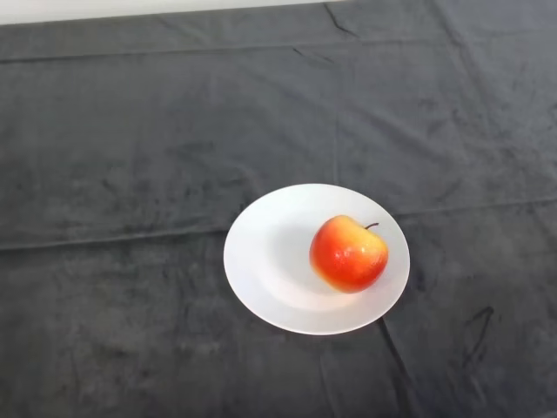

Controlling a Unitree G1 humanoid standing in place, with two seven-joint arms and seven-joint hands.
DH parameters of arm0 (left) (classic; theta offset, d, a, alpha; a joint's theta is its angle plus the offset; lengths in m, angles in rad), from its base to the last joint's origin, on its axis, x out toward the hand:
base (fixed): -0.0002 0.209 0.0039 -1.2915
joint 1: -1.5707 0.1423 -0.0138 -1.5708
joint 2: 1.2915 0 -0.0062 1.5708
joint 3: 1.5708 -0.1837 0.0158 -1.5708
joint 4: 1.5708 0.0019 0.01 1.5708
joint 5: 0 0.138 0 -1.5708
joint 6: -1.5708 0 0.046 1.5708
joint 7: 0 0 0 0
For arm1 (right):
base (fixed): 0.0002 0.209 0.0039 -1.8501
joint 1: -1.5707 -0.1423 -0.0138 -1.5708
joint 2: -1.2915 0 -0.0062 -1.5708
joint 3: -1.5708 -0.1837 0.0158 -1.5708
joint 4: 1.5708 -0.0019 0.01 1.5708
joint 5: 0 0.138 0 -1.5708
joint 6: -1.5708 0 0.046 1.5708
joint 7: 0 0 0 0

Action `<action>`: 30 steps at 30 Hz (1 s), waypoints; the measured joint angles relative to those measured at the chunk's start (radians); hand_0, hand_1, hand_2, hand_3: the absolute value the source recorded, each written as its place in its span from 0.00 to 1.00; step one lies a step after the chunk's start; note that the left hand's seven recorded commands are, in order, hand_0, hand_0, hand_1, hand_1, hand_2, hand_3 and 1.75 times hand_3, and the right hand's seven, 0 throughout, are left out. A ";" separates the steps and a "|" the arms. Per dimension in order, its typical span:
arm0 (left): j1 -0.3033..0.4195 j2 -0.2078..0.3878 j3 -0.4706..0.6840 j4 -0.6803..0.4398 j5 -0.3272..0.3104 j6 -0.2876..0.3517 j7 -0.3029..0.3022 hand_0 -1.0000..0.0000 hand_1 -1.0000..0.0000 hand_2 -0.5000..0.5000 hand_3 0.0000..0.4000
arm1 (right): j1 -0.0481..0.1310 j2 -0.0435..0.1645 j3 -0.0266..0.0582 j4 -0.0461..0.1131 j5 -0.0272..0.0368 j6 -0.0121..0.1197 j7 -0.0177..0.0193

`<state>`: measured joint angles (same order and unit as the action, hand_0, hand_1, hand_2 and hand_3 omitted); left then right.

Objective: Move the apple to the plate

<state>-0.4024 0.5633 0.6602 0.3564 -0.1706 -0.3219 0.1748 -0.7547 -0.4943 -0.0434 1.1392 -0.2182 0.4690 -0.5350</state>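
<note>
A red and yellow apple [348, 253] with a short dark stem lies on the right half of a round white plate [265, 261]. The plate sits on the dark cloth a little right of the middle of the head view, toward the front.
The dark cloth [130, 157] covers the whole table and has creases and folds. A pale strip of wall or floor [104, 9] shows beyond the table's far edge at the top left.
</note>
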 measured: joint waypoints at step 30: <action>-0.011 0.085 0.140 0.483 0.040 -0.289 0.170 1.00 1.00 0.50 0.00 | 0.000 0.001 0.0001 0.009 0.0000 0.000 0.0000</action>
<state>-0.4130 0.6486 0.8005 0.8397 -0.1309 -0.6110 0.3447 -0.7546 -0.4930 -0.0432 1.1479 -0.2182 0.4690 -0.5350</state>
